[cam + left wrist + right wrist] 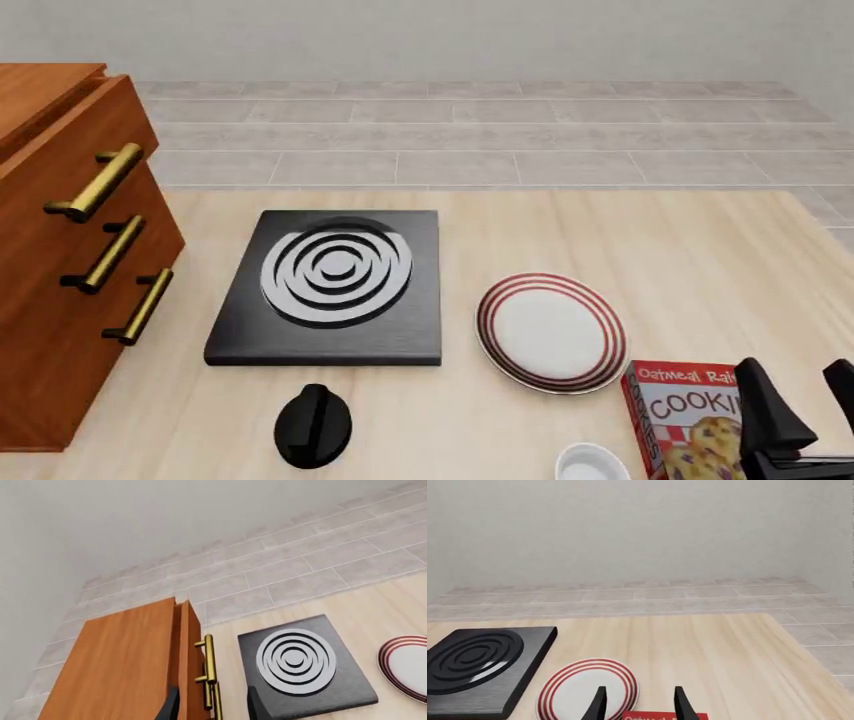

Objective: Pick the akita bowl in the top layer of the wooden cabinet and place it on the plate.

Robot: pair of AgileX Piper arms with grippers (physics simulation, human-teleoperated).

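Step in hand: judging from the closed drawers, opening the reddish-brown top drawer (80, 170) of the large wooden cabinet (54, 300) comes first.
Left gripper (212, 707): its dark fingers stand apart, empty; which drawer's brass bar handle lies ahead of them, and how far off, I cannot tell from the left wrist view.
Doing it well: close squarely on the top brass bar handle (94, 182), then pull straight out along the drawer's travel, slowly, so the bar does not slip free.
Right gripper (801, 405): open and empty, low at the table's near right, above the red cookie box (687, 420).
Patterned akita bowl: not visible; presumably shut inside the top drawer.
Red-ringed white plate (551, 331): bare, just right of the black stove slab with white rings (331, 285).
Plain small white bowl (591, 465): looks empty, near edge, beside the cookie box.
Black knob-like object (312, 425): in front of the stove.
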